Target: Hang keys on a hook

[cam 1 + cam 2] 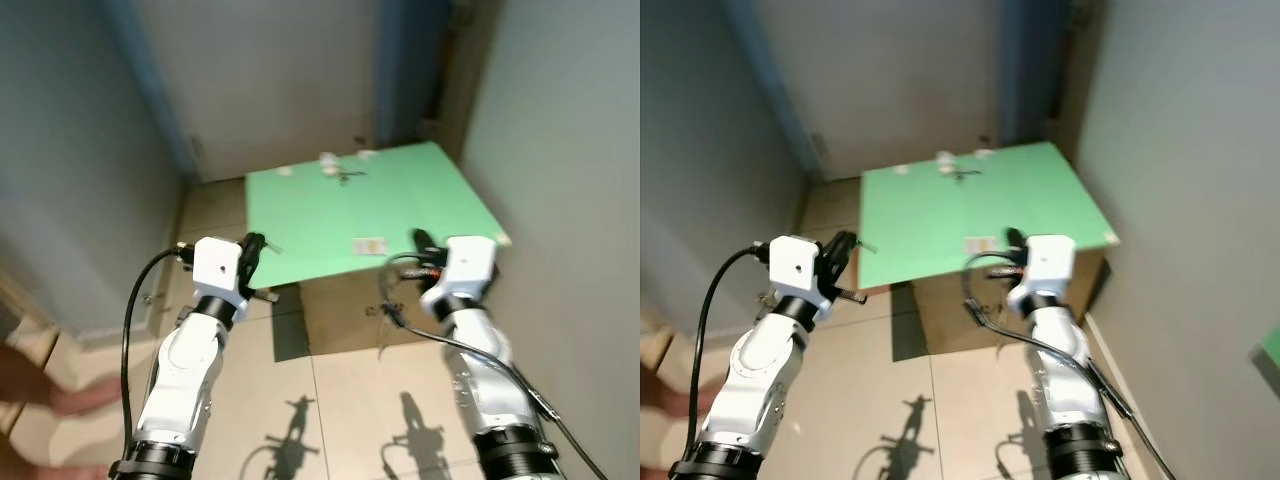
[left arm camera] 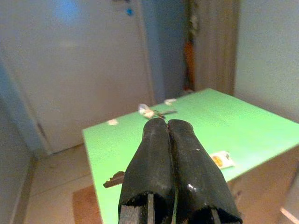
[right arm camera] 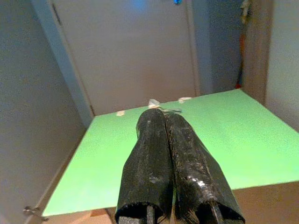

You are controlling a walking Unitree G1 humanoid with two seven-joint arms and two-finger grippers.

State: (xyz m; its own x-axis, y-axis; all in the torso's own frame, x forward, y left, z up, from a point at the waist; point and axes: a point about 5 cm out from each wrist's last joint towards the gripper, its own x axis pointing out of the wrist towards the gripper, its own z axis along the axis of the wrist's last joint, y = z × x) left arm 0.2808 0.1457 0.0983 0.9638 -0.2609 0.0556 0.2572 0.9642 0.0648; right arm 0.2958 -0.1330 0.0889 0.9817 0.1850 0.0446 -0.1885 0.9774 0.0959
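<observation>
A bunch of keys [image 1: 345,176] with a pale fob [image 1: 328,162] lies near the far edge of a green table top [image 1: 400,195]. In the left wrist view the keys [image 2: 156,112] lie beyond the fingertips. My left gripper [image 1: 256,243] is held up at the table's near left corner, fingers shut on a thin dark piece. At the near right edge my right gripper [image 1: 421,238] is also shut but empty, well short of the keys [image 3: 170,110]. No hook can be made out.
A small label [image 1: 369,245] lies on the table near its front edge. A white door [image 1: 270,70] stands behind the table, grey walls close in on both sides. The table sits on a brown box [image 1: 350,305] over a tiled floor [image 1: 330,400].
</observation>
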